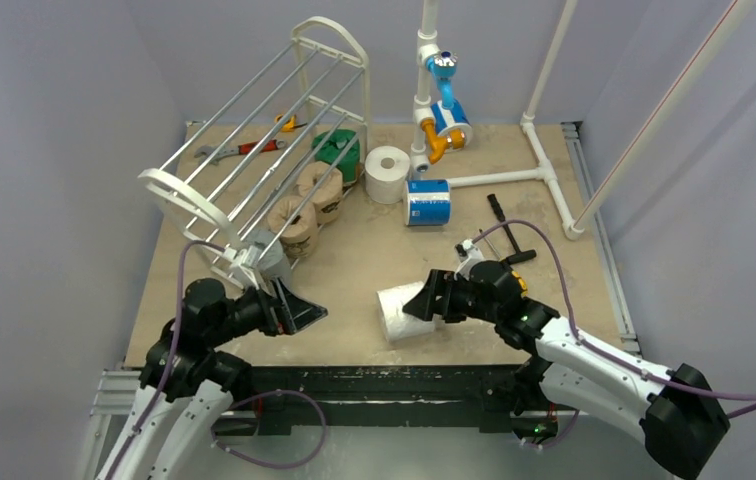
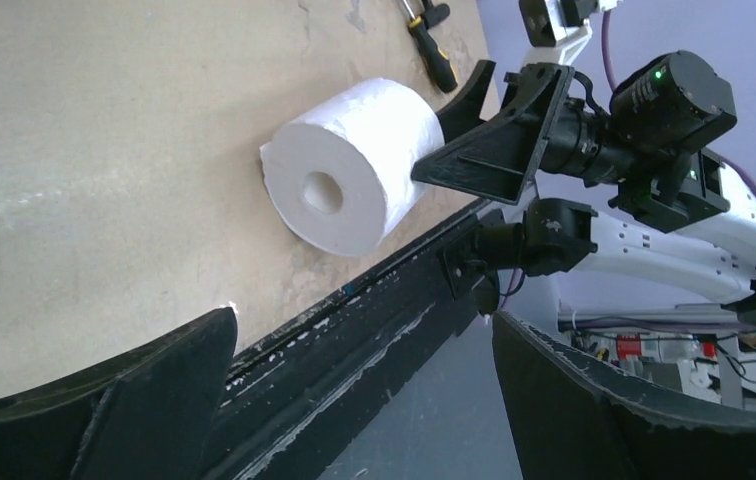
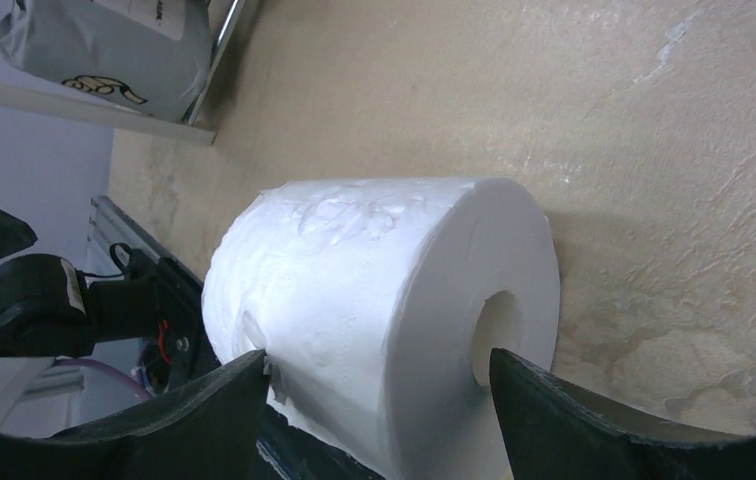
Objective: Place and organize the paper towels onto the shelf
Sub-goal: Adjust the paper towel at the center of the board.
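Resting in the shelf (image 1: 182,192), two tan rolls (image 1: 292,225)

The lying roll (image 1: 401,312) and the upright roll (image 1: 387,174) are being seen in plain white. The wrapped roll (image 1: 428,202) is being seen in blue and white, a fourth roll (image 1: 337,152) in green, and the printed rolls (image 1: 294,222) in tan. The shelf (image 1: 186,196) is being shown with a white frame and silver rods, the table (image 1: 374,250) in mottled beige.
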